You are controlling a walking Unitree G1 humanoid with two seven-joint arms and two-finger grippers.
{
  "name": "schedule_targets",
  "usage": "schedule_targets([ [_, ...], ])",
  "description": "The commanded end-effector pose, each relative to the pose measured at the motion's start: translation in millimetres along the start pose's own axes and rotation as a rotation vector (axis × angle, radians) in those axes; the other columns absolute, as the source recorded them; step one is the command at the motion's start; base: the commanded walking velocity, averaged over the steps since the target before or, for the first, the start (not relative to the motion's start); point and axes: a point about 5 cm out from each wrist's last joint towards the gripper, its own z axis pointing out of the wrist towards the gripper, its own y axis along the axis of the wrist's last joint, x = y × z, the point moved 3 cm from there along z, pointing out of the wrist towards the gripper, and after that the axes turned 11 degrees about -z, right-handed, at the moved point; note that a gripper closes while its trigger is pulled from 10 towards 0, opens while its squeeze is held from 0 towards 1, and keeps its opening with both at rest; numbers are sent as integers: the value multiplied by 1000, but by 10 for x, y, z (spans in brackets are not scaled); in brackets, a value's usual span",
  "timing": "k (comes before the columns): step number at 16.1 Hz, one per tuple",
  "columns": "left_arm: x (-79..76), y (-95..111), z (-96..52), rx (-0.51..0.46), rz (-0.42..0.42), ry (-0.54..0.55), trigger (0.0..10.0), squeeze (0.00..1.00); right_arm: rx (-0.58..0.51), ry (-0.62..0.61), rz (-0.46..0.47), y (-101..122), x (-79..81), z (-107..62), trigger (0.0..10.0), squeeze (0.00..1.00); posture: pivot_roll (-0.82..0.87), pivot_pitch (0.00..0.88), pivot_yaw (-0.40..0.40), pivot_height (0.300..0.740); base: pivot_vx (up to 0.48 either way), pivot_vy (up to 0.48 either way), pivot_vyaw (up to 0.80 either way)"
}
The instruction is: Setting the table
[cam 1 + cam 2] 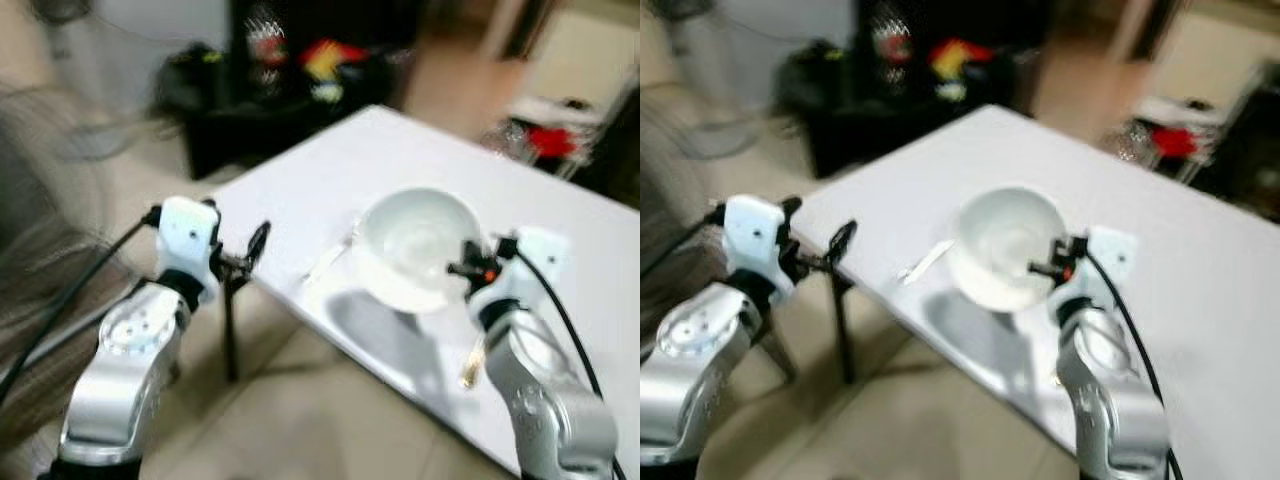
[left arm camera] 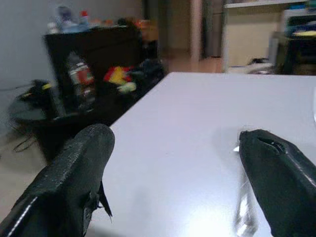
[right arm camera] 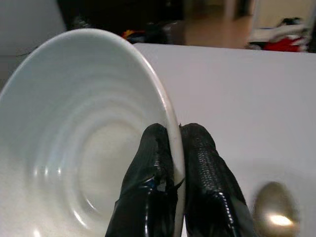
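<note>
Above the white table [image 1: 560, 210], the right gripper [image 3: 175, 148] pinches the rim of a white bowl [image 1: 418, 247], one finger inside and one outside, holding it tilted over the tabletop. Beneath it lies a spoon [image 3: 275, 211]. At the table's corner, the left gripper [image 2: 175, 163] hovers with fingers spread wide, holding nothing.

Head views: heavy motion blur throughout, worst toward the background and left edge. Even indoor light, moderately bright. White table [image 1: 420, 160] reads washed out; the bowl [image 1: 415, 245] casts a soft grey shadow toward the near edge. Right wrist view sharper: soft highlights on the bowl's ridges, glare spot on a spoon [image 3: 276, 212]. Left wrist view: near fingers [image 2: 74, 173] soft, background hazy.
</note>
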Motion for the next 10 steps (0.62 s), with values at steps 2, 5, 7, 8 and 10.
schedule_targets([
  [2, -95, 35, 31, -14, -2, -38, 10000, 0, -40, -30, 24, 108, -126, 16, 10000, 0, 55, 0, -59, 740, 328, 0, -387],
  [5, -89, 43, 37, -13, 3, -44, 10000, 0, -51, 18, 63, 194, -112, 117, 10000, 0, 58, 0, -59, 740, 329, 0, 0],
  [7, -86, 45, 36, -12, 5, -46, 10000, 0, -50, 36, 82, 230, -117, 172, 10000, 0, 58, 0, -59, 740, 326, 0, 0],
  [8, -79, 49, 35, -12, 7, -46, 10000, 0, -50, 49, 96, 267, -119, 226, 10000, 0, 61, 0, -59, 740, 326, 0, 0],
  [10, -73, 54, 40, -10, 12, -51, 10000, 0, -30, 57, 100, 315, -130, 347, 10000, 0, 65, 0, -61, 740, 324, 0, 0],
])
